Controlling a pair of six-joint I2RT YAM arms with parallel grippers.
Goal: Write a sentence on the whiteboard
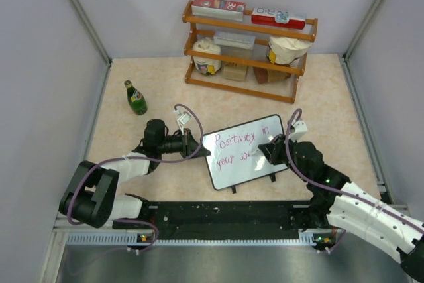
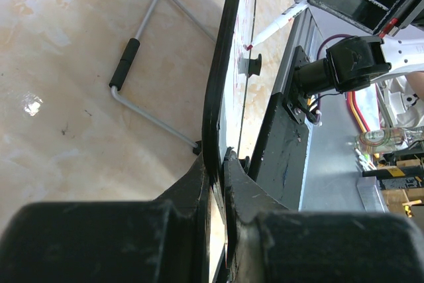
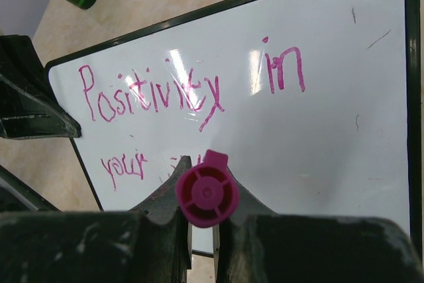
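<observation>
The whiteboard stands tilted on the table's middle. The sentence is in purple-pink marker: "Positivity in" on top, "your so" below, the last letters hidden behind the marker. My left gripper is shut on the board's left edge, the black frame between its jaws. My right gripper is shut on a pink-capped marker, whose tip touches the board after "your". The marker's white barrel also shows in the left wrist view. The top line reads clearly in the right wrist view.
A wooden shelf with boxes and bags stands at the back. A green bottle stands at the back left. The board's wire stand rests on the table behind it. A black rail runs along the near edge.
</observation>
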